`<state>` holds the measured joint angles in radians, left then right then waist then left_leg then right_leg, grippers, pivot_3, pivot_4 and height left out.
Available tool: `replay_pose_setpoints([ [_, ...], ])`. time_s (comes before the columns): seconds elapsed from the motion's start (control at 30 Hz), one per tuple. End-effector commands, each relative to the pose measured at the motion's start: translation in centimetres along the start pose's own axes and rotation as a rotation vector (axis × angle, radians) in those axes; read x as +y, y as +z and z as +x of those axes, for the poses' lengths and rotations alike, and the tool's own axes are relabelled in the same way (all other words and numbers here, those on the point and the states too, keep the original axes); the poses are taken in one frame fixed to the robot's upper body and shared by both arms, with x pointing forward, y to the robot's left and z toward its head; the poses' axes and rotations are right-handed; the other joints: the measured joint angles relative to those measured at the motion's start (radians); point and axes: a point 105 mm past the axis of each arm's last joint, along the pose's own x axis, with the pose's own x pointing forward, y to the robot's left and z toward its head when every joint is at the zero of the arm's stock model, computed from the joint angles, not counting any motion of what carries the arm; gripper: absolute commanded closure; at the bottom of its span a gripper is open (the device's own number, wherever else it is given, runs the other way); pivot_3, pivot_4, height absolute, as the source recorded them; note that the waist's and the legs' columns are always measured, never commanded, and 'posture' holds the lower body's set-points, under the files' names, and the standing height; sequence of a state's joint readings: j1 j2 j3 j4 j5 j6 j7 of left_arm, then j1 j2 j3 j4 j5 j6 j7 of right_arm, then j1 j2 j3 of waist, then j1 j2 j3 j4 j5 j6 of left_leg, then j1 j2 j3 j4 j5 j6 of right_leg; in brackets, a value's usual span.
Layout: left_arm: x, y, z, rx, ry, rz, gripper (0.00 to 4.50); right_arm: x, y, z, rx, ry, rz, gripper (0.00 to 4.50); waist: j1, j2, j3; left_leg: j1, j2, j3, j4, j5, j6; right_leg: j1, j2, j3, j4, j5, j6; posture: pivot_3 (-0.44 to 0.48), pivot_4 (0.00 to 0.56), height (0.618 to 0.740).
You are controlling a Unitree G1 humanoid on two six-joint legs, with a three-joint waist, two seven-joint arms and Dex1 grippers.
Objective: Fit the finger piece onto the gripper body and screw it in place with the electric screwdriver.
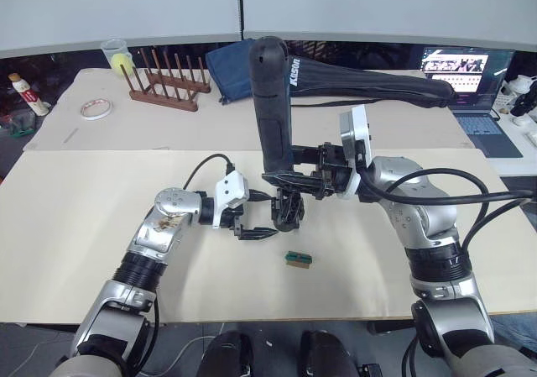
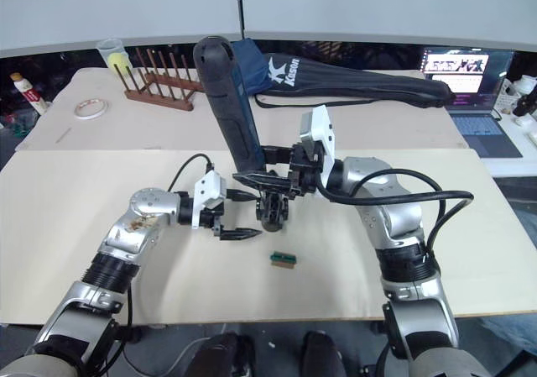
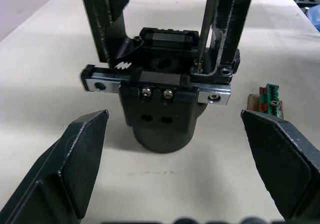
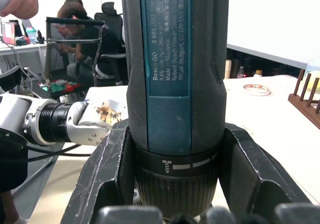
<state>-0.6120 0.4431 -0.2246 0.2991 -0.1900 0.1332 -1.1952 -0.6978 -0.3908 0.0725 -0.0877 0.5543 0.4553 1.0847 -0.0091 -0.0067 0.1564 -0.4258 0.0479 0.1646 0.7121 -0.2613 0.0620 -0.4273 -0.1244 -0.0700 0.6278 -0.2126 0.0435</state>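
Gripper body (image 3: 160,112), chunky black block on a round barrel base with a silver rail across its top, stands upright on the beige table (image 1: 101,192) straight ahead of the left gripper (image 1: 254,233), framed between its wide-apart black fingers (image 3: 65,174) and untouched by them. Two black fingers stand up from the rail; which one is the finger piece cannot be told. Thick black and teal cylindrical electric screwdriver (image 1: 274,108) is clamped upright in the right gripper (image 1: 295,178), its thin silver bit (image 3: 202,29) pointing down onto a screw at the rail's end. Small green rectangular block (image 1: 297,259) lies just beside the body, outside the left gripper's fingers.
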Motion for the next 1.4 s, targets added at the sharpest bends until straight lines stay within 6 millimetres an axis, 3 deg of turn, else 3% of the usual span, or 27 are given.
replay_pose_setpoints([
  [0.03,0.3,0.1,0.7,0.003,-0.004,0.042,0.0,-0.1,0.0,-0.3,0.014,-0.008,-0.008,2.58,0.0,0.0,0.0,0.0,0.0,0.0,0.0,0.0,0.0,0.0,0.0,0.0,0.0,0.0,0.0,0.0,0.15,0.74],
  [0.63,1.3,-1.1,3.7,-0.01,0.009,0.019,0.0,0.1,-0.5,-0.6,0.028,-0.025,0.002,2.58,0.001,0.0,0.0,0.0,0.001,-0.001,0.0,0.0,0.0,0.0,0.0,0.0,0.0,0.0,0.0,0.0,0.15,0.74],
  [0.73,1.5,-1.4,4.0,-0.012,0.01,0.003,0.9,0.1,-0.6,-0.6,0.025,-0.037,0.003,2.58,0.002,0.0,0.0,0.0,0.001,-0.001,0.0,0.0,0.0,0.0,0.0,0.0,0.0,0.0,0.0,0.0,0.15,0.74],
  [0.83,1.5,-1.4,4.1,-0.013,0.005,0.0,2.18,0.0,-0.9,-0.7,0.02,-0.055,0.01,2.58,0.005,-0.001,-0.001,0.0,0.001,-0.001,0.001,-0.001,0.001,0.001,-0.001,-0.001,0.0,0.0,0.0,0.0,0.15,0.74],
  [1.07,1.6,-1.7,4.1,0.0,-0.001,0.004,2.18,0.6,-2.8,-1.3,0.068,-0.041,0.16,2.58,0.005,-0.002,-0.002,0.002,0.001,-0.002,0.001,-0.002,0.003,0.003,-0.002,-0.001,0.0,0.0,0.0,0.0,0.15,0.74],
  [1.4,2.0,-1.6,3.7,0.007,0.003,0.013,2.18,-0.7,-4.6,-1.7,0.11,-0.062,0.131,2.58,0.002,-0.002,-0.003,0.003,0.001,-0.002,0.001,-0.003,0.006,0.004,-0.002,-0.001,0.0,0.0,0.0,0.0,0.15,0.74],
])
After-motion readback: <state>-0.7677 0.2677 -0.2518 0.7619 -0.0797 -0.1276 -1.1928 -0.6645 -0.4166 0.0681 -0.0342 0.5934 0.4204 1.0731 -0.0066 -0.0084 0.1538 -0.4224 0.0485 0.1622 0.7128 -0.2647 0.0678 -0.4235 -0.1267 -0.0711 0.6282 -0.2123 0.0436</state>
